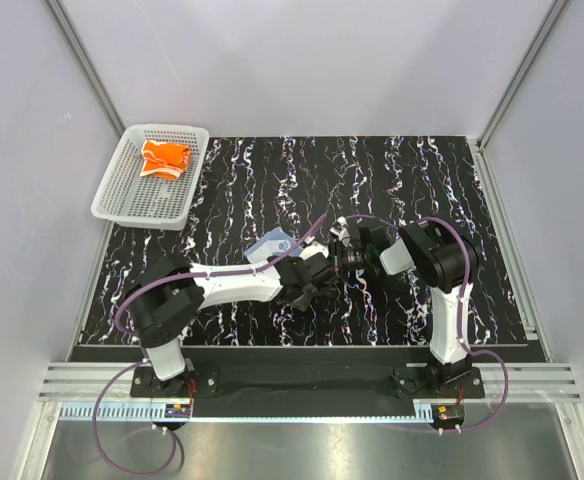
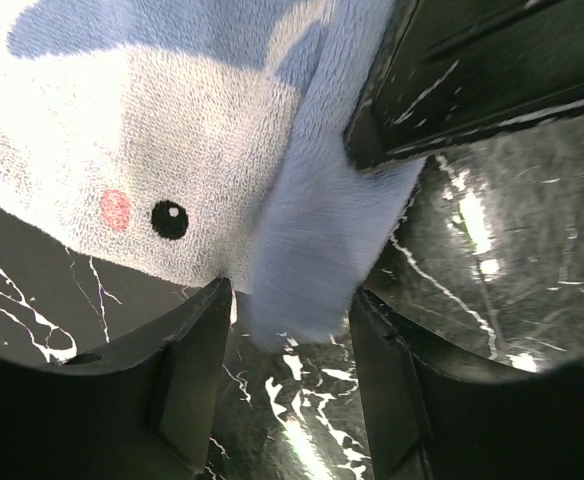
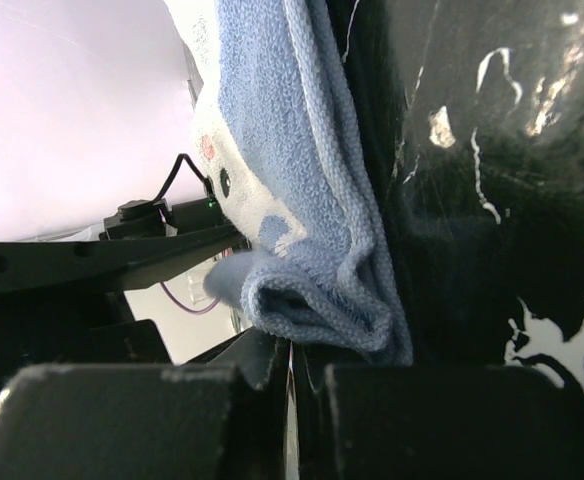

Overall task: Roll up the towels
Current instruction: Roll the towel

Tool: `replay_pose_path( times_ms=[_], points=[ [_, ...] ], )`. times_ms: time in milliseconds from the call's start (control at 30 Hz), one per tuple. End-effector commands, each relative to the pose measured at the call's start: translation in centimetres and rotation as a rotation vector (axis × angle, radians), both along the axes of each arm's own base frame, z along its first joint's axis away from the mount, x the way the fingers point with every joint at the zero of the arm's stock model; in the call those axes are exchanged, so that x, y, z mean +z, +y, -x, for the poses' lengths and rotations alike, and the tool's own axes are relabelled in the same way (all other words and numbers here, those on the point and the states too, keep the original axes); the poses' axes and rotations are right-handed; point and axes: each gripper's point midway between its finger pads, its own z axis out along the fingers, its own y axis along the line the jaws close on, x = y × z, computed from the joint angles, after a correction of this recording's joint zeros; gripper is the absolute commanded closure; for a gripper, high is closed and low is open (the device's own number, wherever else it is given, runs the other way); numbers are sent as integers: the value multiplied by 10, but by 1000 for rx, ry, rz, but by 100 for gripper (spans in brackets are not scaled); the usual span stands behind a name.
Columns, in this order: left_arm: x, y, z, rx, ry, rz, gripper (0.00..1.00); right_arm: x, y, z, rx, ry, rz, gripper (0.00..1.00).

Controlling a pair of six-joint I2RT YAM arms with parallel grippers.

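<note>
Top external: orange towel (image 1: 164,158) sits bundled in the basket (image 1: 107,205); blue towel (image 1: 270,245) on the desk (image 1: 452,190), only partly rolled. The left gripper (image 2: 292,330) has jaws released around its fold, the right gripper (image 3: 292,365) jaws clenched at its edge.

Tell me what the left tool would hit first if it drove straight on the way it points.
The folded edge of the light blue terry towel, which lies between the parted jaws of the left tool. Behind it looks to be the black marbled tabletop, though depth is unclear.
</note>
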Motion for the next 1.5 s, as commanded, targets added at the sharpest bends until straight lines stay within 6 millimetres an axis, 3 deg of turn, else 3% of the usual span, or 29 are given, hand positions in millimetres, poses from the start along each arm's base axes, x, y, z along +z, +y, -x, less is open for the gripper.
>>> replay_pose_path(
  times_ms=[0,200,300,467,500,633,733,1033,1333,1467],
  points=[
    [-1,4,-7,-14,-21,-58,44,-39,-10,-2,-70,50,120,98],
    [-7,2,-5,-33,0,-64,45,-40,-10,-2,-71,51,122,98],
    [-1,5,-7,-15,-20,-68,47,-40,-10,-2,-69,54,122,98],
    [50,10,-18,37,-156,-87,47,-40,-10,-2,-69,53,121,98],
    [64,6,-20,35,-179,-61,47,-41,-10,-2,-70,56,121,98],
    [86,-17,-12,-63,-204,-2,47,-40,-10,-2,-69,55,120,98],
    [84,-34,-4,-120,-182,31,47,-40,-10,-2,-69,55,120,98],
    [51,-51,-1,-168,-120,13,48,-41,-10,-2,-66,56,118,98],
    [32,-51,-1,-172,-88,-2,48,-41,-10,-2,-65,59,116,98],
    [24,-42,-7,-140,-70,-12,47,-42,-9,-1,-63,63,115,98]
  ],
)
